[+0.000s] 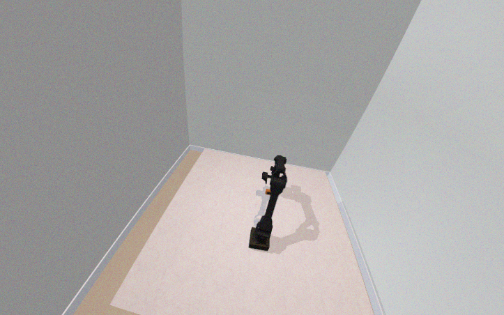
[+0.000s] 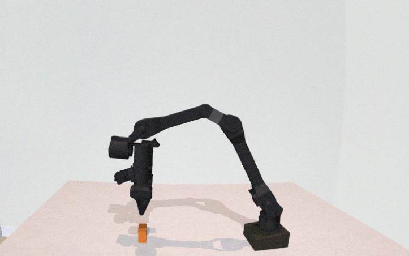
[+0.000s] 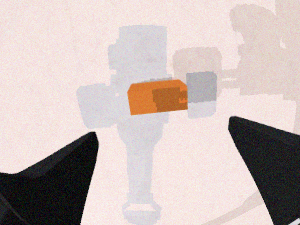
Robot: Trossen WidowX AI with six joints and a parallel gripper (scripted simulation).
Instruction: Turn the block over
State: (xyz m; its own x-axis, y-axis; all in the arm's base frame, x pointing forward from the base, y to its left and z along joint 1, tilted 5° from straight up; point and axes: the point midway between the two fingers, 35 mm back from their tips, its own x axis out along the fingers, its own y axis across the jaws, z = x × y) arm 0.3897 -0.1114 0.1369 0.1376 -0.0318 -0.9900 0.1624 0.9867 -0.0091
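Below the raised gripper point(image 2: 141, 212) I count one orange block point(image 2: 142, 233), resting on the table point(image 2: 72, 222) apart from the tips. Only my wrist view shows a darker patch on the block's upward face point(image 3: 158, 96); there, the fingers stand wide apart, gripping nothing. Top view barely shows the block point(image 1: 268, 191).

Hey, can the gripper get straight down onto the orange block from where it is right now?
Probably yes. The gripper hangs open, pointing down, above the orange block, with only air between them. The block lies alone on the table, and in the wrist view it sits between the fingers, slightly forward.
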